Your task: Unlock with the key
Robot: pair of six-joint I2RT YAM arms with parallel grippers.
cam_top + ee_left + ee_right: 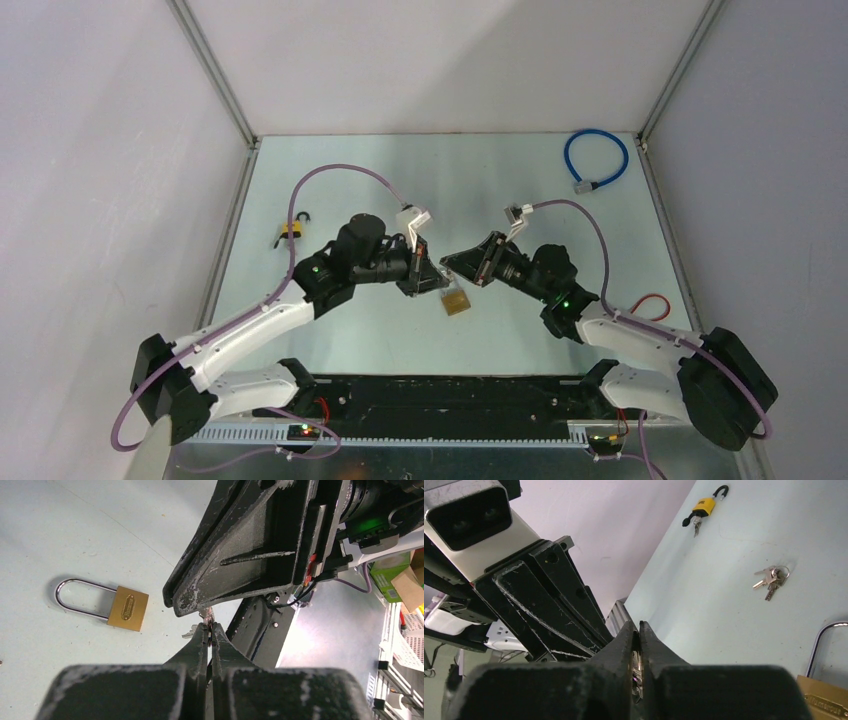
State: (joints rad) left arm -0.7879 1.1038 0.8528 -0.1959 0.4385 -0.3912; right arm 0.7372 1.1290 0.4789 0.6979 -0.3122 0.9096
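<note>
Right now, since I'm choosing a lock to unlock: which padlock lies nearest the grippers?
The brass padlock, right beside them; the yellow padlock lies far left.

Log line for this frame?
left gripper: shut on key | right gripper: shut on same key | brass padlock: flat on table, untouched

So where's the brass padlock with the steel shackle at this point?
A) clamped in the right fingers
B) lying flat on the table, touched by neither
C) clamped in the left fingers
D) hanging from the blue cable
B: the brass padlock lies flat on the pale table, clear of the left fingers and the right fingers.
</note>
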